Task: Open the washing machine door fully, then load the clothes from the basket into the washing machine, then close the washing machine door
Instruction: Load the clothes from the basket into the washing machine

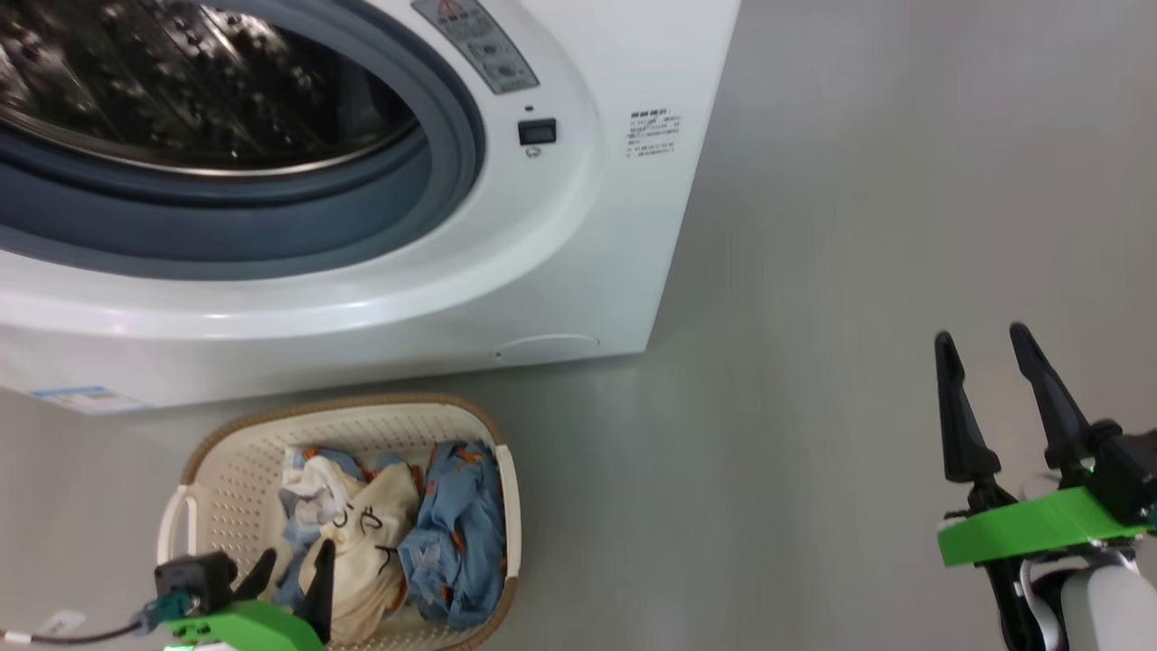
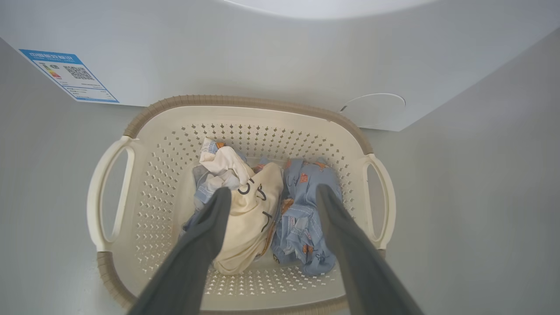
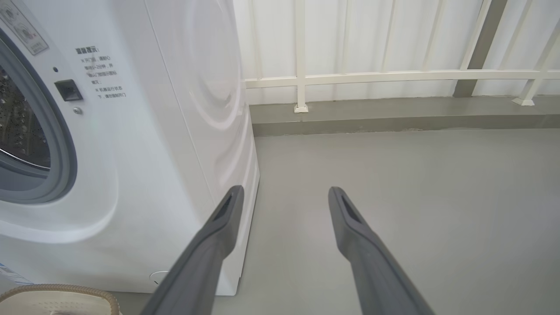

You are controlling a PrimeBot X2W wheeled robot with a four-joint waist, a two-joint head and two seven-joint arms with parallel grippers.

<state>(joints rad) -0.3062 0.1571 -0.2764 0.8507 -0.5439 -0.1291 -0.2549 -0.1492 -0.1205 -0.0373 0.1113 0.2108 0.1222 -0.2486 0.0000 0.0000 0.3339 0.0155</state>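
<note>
Three small garments made up the clothes (image 2: 262, 227): a cream piece with black marks (image 2: 251, 218) in the middle, a light blue piece with orange print (image 2: 306, 210) to its right and a white piece (image 2: 221, 162) at the far left of the heap. All were bunched together on the bottom of the basket (image 2: 245, 101). That brown-rimmed basket stood on the grey floor (image 1: 813, 362), just in front of the washing machine (image 1: 615, 181), with the blue label (image 2: 68, 74) on the panel to its far left and the round filter cap (image 2: 374, 111) to its far right. Higher up, the grey gasket (image 1: 271, 217) ringed the steel drum (image 1: 181, 81), whose mouth stood uncovered. The left gripper (image 2: 273, 192) hung over the basket with its dark fingers spread wide, one above the cream piece and the other above the blue one, clasping nothing. Whether the tips touched the cloth could not be told. Well to the right, the right gripper (image 1: 982, 336) was over bare floor beyond the machine's right corner, its fingers likewise apart and holding nothing. A pale railing (image 3: 350, 78) ran along the far wall.
</note>
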